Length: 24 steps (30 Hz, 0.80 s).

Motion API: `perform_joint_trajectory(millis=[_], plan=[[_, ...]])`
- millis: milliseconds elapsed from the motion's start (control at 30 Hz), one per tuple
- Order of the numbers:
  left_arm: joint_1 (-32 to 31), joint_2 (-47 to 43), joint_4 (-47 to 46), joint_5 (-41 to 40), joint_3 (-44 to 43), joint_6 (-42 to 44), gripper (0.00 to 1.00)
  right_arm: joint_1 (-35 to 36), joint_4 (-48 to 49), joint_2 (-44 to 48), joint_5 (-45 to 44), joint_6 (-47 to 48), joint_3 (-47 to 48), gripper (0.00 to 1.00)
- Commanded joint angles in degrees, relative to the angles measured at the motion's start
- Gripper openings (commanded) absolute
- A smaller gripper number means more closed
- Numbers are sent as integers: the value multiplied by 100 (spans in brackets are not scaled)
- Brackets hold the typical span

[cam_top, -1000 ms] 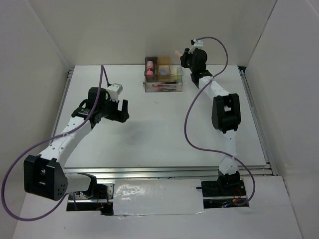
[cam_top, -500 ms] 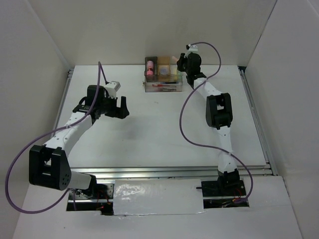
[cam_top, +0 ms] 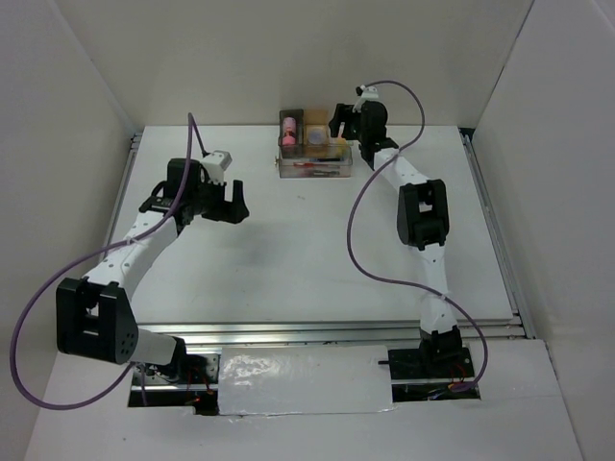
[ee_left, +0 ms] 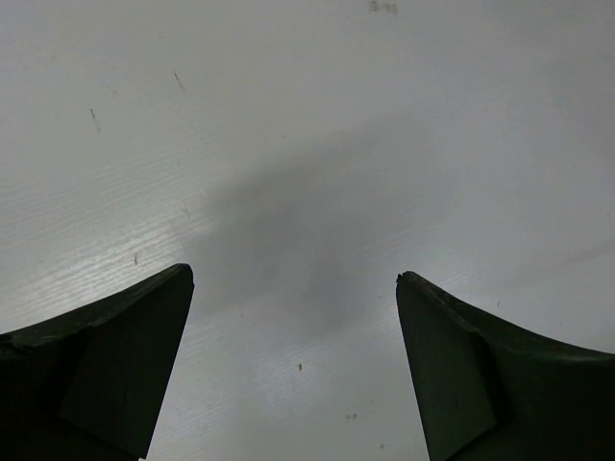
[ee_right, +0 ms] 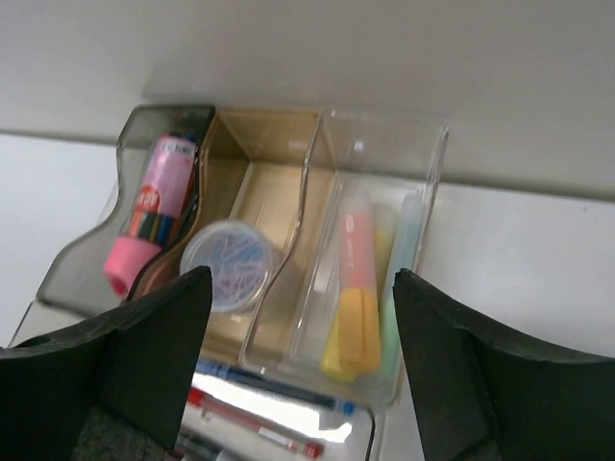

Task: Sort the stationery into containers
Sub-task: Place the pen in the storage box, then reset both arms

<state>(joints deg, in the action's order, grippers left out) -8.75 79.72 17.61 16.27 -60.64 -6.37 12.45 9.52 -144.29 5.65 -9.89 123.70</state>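
The containers (cam_top: 315,144) stand at the table's far edge. In the right wrist view the dark grey box (ee_right: 86,259) holds a pink stubby cylinder (ee_right: 149,211). The tan box (ee_right: 264,154) holds a purple round pot (ee_right: 231,264). Orange (ee_right: 357,279), yellow (ee_right: 336,360) and green (ee_right: 402,279) markers lie in the clear box (ee_right: 428,182). Blue (ee_right: 279,384) and red (ee_right: 250,421) pens lie in the low clear tray (ee_right: 360,437). My right gripper (ee_right: 300,277) hangs open just above the boxes, holding nothing. My left gripper (ee_left: 294,275) is open over the bare table (ee_left: 307,115).
White walls close in the table at the back and on both sides. The right arm's purple cable (cam_top: 360,230) loops over the table's right half. The left arm (cam_top: 144,240) reaches over the left half, well away from the boxes.
My right gripper moved left over the boxes and opened; the orange marker it carried now lies in the clear box. The left arm shifted slightly.
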Motion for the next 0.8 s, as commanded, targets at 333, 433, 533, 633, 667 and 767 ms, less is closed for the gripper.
perform_joint_trajectory(millis=[333, 433, 533, 633, 667, 767], plan=[[-223, -791, 946, -1090, -159, -119, 99, -199, -2401, 4880, 860, 1119, -3304, 100], [-171, -836, 1095, -1214, 105, -31, 99, -400, -2797, 6512, 535, 1419, -4720, 100], [-153, -1063, 1184, -1319, 236, -39, 99, -917, -3034, 7682, 472, 1490, -5968, 100], [-127, -1388, 1043, -1486, 412, -57, 99, -1200, -2895, 8696, 490, 1560, -7111, 100], [-135, -1476, 1008, -1504, 465, -49, 100, -1201, -2859, 8890, 507, 1595, -7540, 100], [-170, -1889, 876, -1531, 711, 30, 99, -1446, -2815, 9558, 595, 1631, -8114, 100]])
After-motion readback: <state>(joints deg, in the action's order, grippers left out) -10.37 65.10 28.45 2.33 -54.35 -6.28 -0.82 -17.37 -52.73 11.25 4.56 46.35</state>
